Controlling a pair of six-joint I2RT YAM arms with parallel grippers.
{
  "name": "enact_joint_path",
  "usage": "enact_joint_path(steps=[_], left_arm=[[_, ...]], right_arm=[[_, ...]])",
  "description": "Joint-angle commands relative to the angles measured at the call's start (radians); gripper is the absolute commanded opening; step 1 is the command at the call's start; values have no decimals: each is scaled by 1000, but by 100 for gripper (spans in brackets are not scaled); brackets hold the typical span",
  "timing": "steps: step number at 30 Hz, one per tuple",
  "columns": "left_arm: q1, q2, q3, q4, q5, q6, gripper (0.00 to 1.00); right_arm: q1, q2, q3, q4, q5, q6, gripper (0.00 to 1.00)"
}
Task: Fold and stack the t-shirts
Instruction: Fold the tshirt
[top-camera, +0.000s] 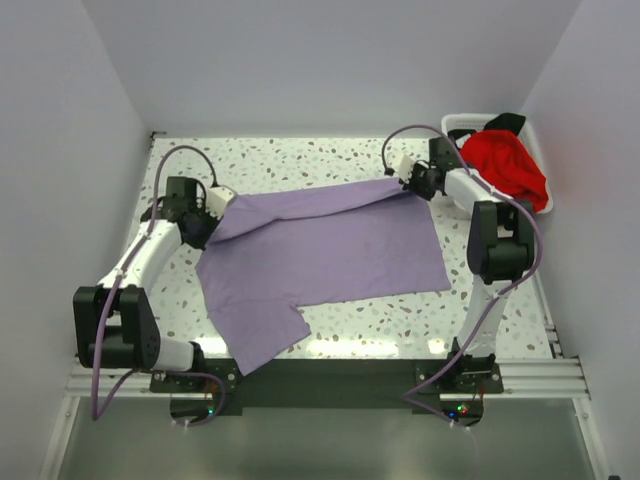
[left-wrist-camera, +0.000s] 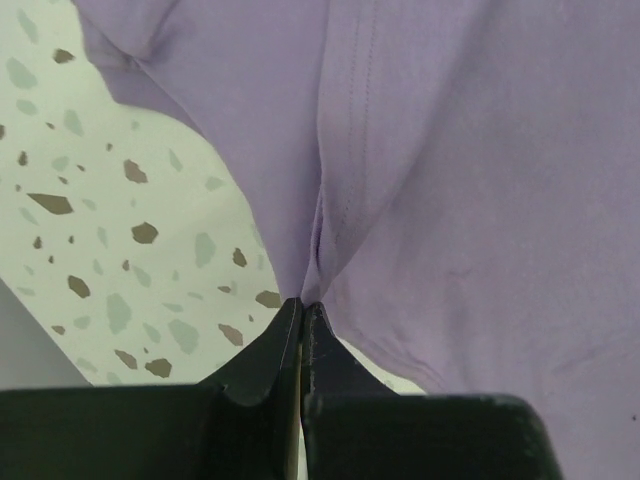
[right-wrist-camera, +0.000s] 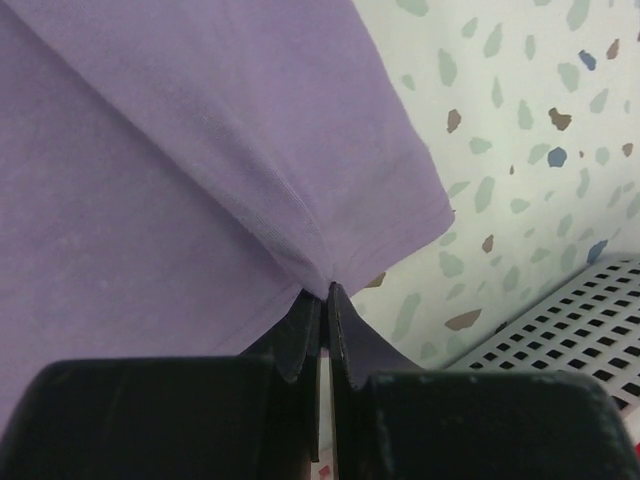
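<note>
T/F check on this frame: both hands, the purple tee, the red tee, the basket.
1. The left hand is shut on the purple t-shirt. True.
2. The right hand is open and clear of the cloth. False: it is shut on an edge of the purple t-shirt.
3. The red t-shirt lies in the white basket. True.
4. The purple t-shirt is folded into a neat square. False: it is spread out, unfolded, across the table, stretched between the two hands.
5. The white basket sits on the left arm's side. False: it stands at the far right corner, beside the right arm.
</note>
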Motion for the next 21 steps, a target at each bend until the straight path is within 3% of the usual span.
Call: enact_joint_path(steps=[1, 17, 21], left_arm=[[6, -4, -43, 10, -8, 56, 0], [-15, 56, -80, -10, 59, 64, 0], [-15, 12, -22, -76, 173, 47, 0]], right_arm=[[-4, -26, -19, -8, 11, -49, 0], [2, -14, -14, -26, 43, -39, 0], [2, -6, 17, -37, 41, -23, 0]])
